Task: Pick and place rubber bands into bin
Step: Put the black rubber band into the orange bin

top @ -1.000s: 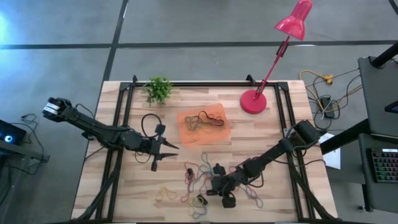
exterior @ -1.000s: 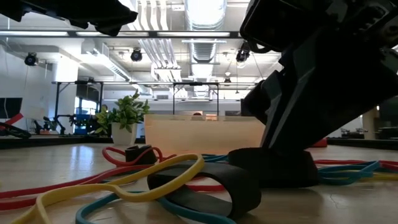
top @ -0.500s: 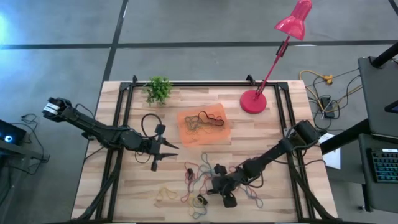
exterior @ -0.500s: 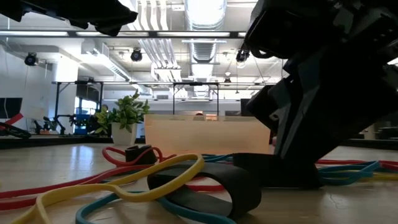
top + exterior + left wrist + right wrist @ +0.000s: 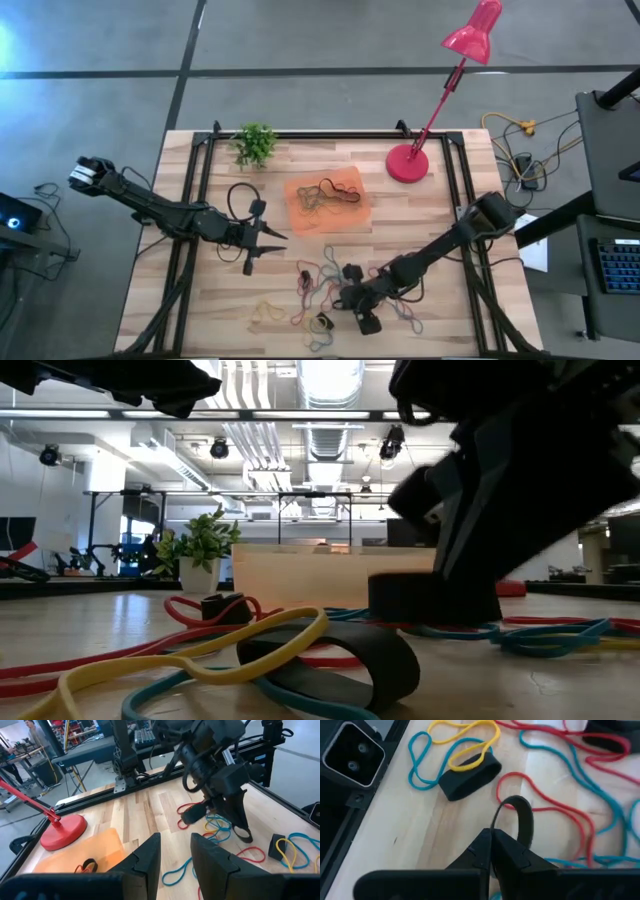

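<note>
Loose rubber bands (image 5: 312, 290) in red, blue, yellow and black lie scattered on the near middle of the table. A wide black band with a yellow one through it (image 5: 470, 770) lies close to the low camera (image 5: 330, 660). The orange bin (image 5: 326, 201) sits at the table's centre with several bands inside; its corner also shows in the left wrist view (image 5: 95, 852). My right gripper (image 5: 347, 297) is low over the pile, shut on a black band. My left gripper (image 5: 275, 240) hovers open to the left of the bin, touching nothing. My right gripper pinches a black rubber band (image 5: 522, 817) between its two fingertips, coming from above and slanting toward the table's left. The band's loop (image 5: 243, 831) hangs below the fingers over the red and blue bands. Whether its lower end still touches the table I cannot tell.
A red lamp base (image 5: 407, 163) stands right of the bin and a small potted plant (image 5: 255, 144) at the far left. Black frame rails (image 5: 196, 190) run along both sides. The low camera's housing (image 5: 352, 752) sits at the near edge.
My right gripper has risen a little off the table. In the low view its dark fingers, which rested on the wood, now stand above the bands. The left arm and the other bands have kept still.
</note>
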You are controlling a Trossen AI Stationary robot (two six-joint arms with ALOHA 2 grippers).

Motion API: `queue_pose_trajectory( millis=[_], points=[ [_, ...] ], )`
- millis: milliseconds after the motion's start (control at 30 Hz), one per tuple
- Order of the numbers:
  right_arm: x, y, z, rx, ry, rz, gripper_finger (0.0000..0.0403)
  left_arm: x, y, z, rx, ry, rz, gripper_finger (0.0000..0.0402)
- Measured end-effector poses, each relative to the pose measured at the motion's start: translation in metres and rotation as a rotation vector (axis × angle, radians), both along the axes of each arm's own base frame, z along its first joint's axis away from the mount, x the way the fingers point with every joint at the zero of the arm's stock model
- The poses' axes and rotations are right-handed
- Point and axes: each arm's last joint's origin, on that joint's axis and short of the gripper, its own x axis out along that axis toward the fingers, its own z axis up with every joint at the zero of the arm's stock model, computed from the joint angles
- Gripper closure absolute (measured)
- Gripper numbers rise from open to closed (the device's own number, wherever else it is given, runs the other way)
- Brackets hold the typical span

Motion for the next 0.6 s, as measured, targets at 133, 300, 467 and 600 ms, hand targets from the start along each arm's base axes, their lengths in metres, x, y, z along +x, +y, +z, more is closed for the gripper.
queue_pose_trajectory(
  millis=[133,300,467,600],
  points=[
    [-0.001,-0.005,0.024,-0.064,0.004,-0.033,0.0395,0.0,0.0,0.0,0.0,-0.002,0.0,0.031],
    [-0.002,-0.017,0.057,-0.179,-0.036,-0.095,0.0395,0.0,0.0,-0.001,0.032,0.001,-0.006,0.031],
    [-0.002,-0.045,0.081,-0.303,-0.088,-0.198,0.0395,0.0,0.0,-0.001,0.044,0.001,-0.008,0.031],
    [0.004,-0.073,0.092,-0.353,-0.116,-0.244,0.0395,0.0,0.0,-0.002,0.058,0.01,-0.011,0.031]
  ],
)
